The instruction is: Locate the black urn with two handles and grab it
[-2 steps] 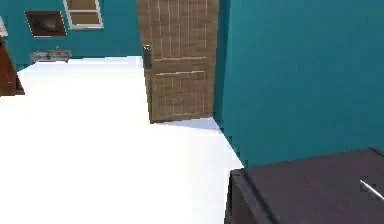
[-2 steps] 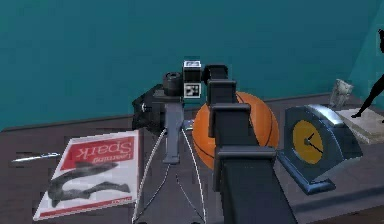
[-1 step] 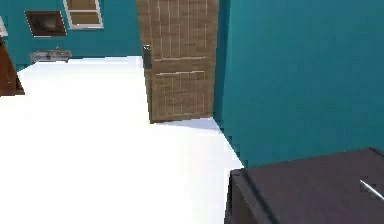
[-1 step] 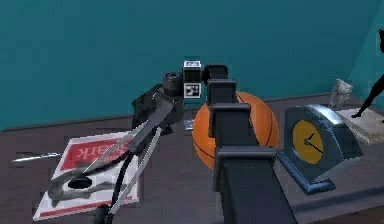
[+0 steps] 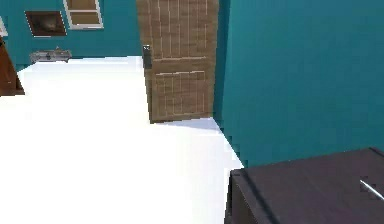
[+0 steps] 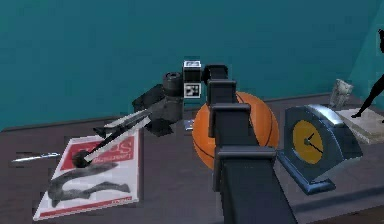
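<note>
On my feed the teal wall (image 5: 300, 70) and white floor (image 5: 100, 130) take up most of the forward view, with a wooden door (image 5: 180, 60) at 12 o'clock and a framed picture (image 5: 45, 22) at 10 o'clock. A corner of a dark table (image 5: 310, 190) sits at 5 o'clock.

In the arm side view, the arm (image 6: 245, 170) rises from 6 o'clock over that tabletop. An orange basketball (image 6: 262, 125) rests just behind it. At the ball's 9 o'clock a red-and-white magazine (image 6: 100, 185) lies flat. At its 3 o'clock stands a blue-grey clock (image 6: 315, 145) with a yellow face.

The gripper (image 6: 88, 155) points toward 8 o'clock, fingertips over the magazine's top edge. I cannot tell how its fingers are set, nor whether it holds anything. A thin pen (image 6: 30, 157) lies at the magazine's 10 o'clock.

A slim black shape (image 6: 374, 95) stands at the table's 3 o'clock edge, cut off by the frame. I cannot tell whether it is the urn.
</note>
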